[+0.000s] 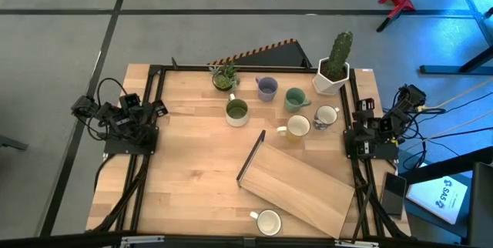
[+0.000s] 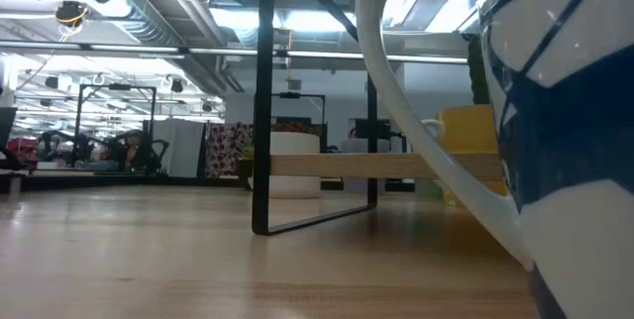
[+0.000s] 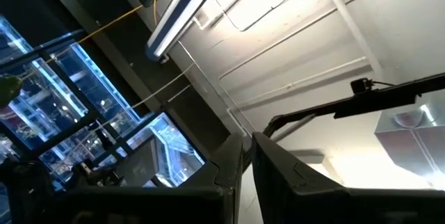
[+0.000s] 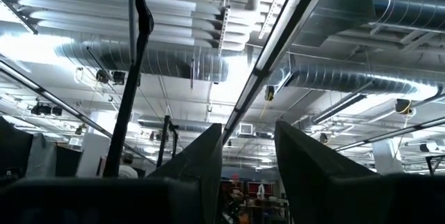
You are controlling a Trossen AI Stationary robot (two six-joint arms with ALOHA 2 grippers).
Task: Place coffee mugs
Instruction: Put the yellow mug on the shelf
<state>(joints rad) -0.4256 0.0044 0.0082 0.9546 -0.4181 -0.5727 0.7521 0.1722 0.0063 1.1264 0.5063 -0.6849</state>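
Left gripper (image 3: 247, 165): folded back at the left table edge, aimed up at the ceiling; dark fingers pressed nearly together, only a thin slit between, holding nothing.
Right gripper (image 4: 249, 161): parked at the right table edge, also aimed at the ceiling; fingers spread with a clear gap, holding nothing.
Olive green round ceramic mug (image 1: 236, 111): far half of the pale wooden tabletop (image 1: 192, 163), left end of the mug cluster, just in front of the small pot with a leafy green plant (image 1: 224, 77).
Lavender ceramic mug (image 1: 266, 88): near the far edge, between the leafy pot and the teal mug.
Teal green ceramic mug (image 1: 296, 99): just right of the lavender one, apart from it.
White mug with dark markings (image 1: 326, 115): close to the right rail, in front of the white angular pot with a cactus (image 1: 333, 67).
Yellow mug with cream inside (image 1: 297, 127): right beside the far corner of the raised wooden shelf board on a black metal frame (image 1: 296, 186).
White mug at the near edge (image 1: 268, 222): beside the shelf's near side, filling the right of the low view.
Open room: broad bare wood across the left and centre, from the left arm's base to the shelf.
Edges: shelf set askew, its right corner reaching the right rail.
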